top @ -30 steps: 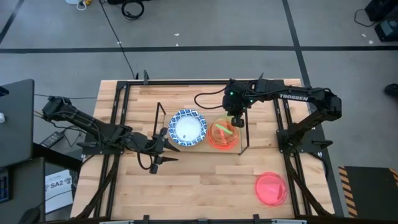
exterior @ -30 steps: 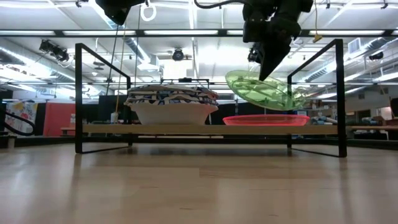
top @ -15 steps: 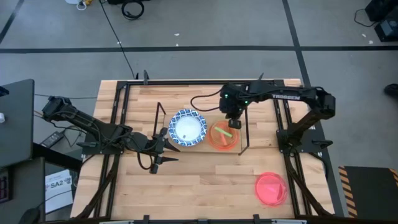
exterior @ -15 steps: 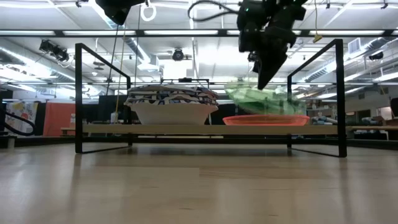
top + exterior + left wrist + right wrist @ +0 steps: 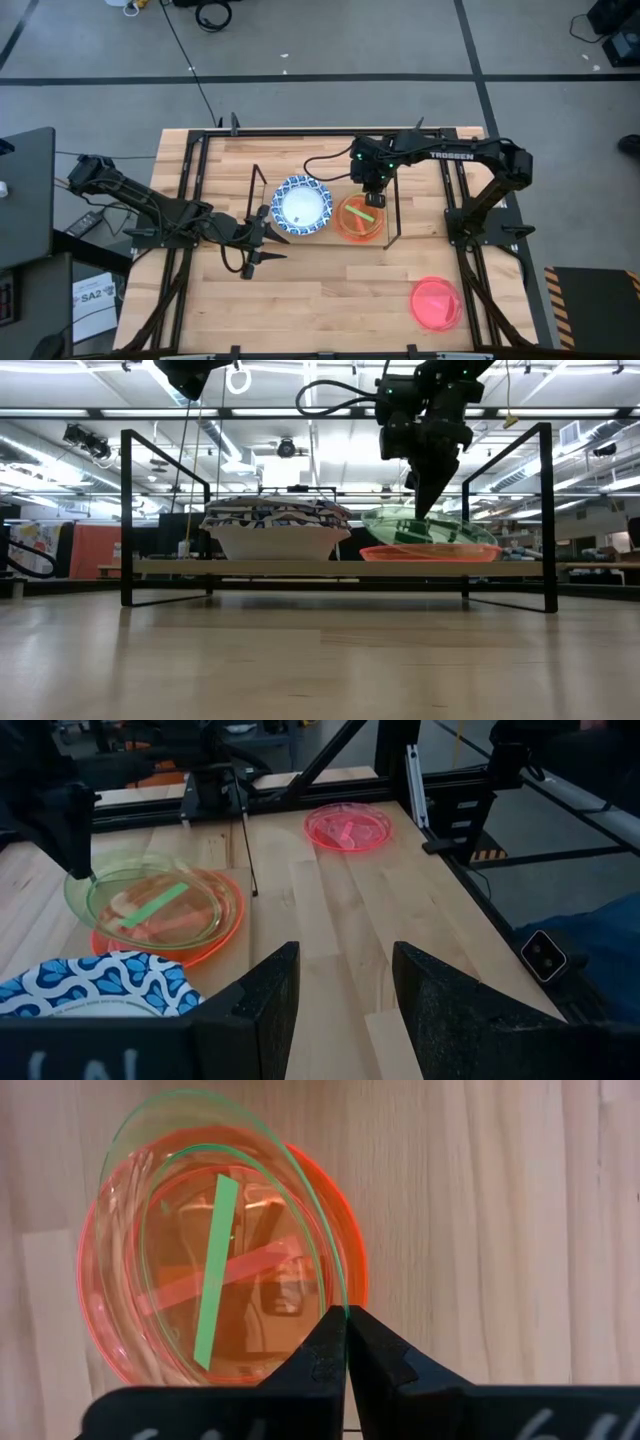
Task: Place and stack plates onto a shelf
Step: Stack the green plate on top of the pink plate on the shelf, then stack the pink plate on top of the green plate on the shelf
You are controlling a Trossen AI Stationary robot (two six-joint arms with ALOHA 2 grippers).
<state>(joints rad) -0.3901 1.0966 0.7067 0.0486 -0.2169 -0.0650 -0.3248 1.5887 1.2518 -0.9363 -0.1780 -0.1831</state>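
On the shelf (image 5: 300,568), a low wood board between black wire frames, stands a stack of blue-patterned white plates (image 5: 302,205). Right of it lies an orange plate (image 5: 428,553) with a red-pink one in it (image 5: 120,1330). A translucent green plate (image 5: 430,528) hangs just over them, held by my right gripper (image 5: 372,196), which is shut on it. Whether the green plate touches the plates below, I cannot tell. My left gripper (image 5: 345,990) stands open by the shelf's left end, holding nothing. Another red-pink plate (image 5: 436,303) lies on the tabletop. My right gripper pinches the green plate's rim (image 5: 345,1310) between its two fingers, on the plate's far side. The fingers come steeply from above, pointing down (image 5: 425,508). The plate is nearly level, a little higher at its left, low over the orange plate.
The shelf's black wire frames (image 5: 125,520) (image 5: 548,510) rise at both short ends, the right one close beside my right gripper. The tabletop's near half (image 5: 330,300) holds only the lone red-pink plate, at the near right. Black rails (image 5: 190,190) run along the table's sides.
My right gripper has come down over the orange plate. The green plate, clearly tilted and held higher a second ago, has sunk and come nearly level just above the orange plate.
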